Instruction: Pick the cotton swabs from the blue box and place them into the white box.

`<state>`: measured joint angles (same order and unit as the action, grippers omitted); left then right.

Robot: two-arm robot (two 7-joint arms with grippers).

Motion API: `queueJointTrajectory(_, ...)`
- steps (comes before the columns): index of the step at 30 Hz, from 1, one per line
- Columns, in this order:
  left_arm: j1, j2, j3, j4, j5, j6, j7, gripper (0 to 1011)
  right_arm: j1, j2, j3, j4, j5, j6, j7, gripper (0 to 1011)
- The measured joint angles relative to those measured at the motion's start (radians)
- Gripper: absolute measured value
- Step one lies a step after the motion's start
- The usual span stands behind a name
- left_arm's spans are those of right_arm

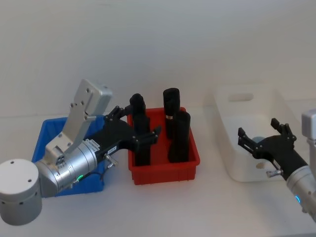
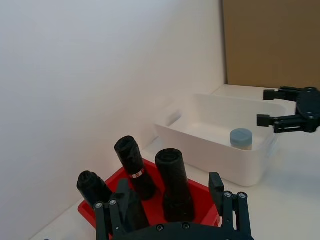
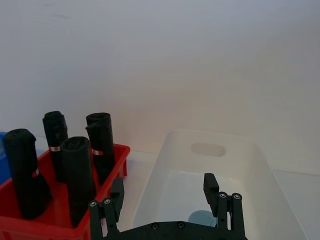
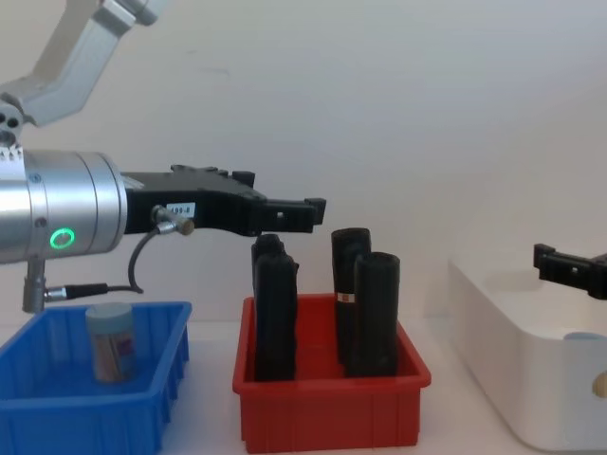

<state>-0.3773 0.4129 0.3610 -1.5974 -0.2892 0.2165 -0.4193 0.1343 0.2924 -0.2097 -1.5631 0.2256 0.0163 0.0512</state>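
Just above white box (image 1: 236, 172): right hand (image 1: 259, 130)

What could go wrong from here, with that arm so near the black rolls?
1. The open left gripper hangs right beside the tall black rolls in the red bin; swinging toward the blue box, it could tip one over.
2. The cotton swabs jar in the blue box stands upright; an off-centre grasp might topple it.
3. The open right gripper hovers over the white box; dropping lower might knock the jar inside.
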Motion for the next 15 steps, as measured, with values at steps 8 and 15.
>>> queueJointTrajectory(8, 0.033, -0.007, 0.022, -0.007, 0.021, -0.048, 0.098, 1004, -0.079, 0.024, -0.009, -0.108, 0.033, 0.010, 0.008, 1002)
queueJointTrajectory(15, 0.065, -0.014, 0.043, -0.014, 0.041, -0.094, 0.189, 1004, -0.134, 0.041, -0.015, -0.185, 0.056, 0.017, 0.014, 1002)
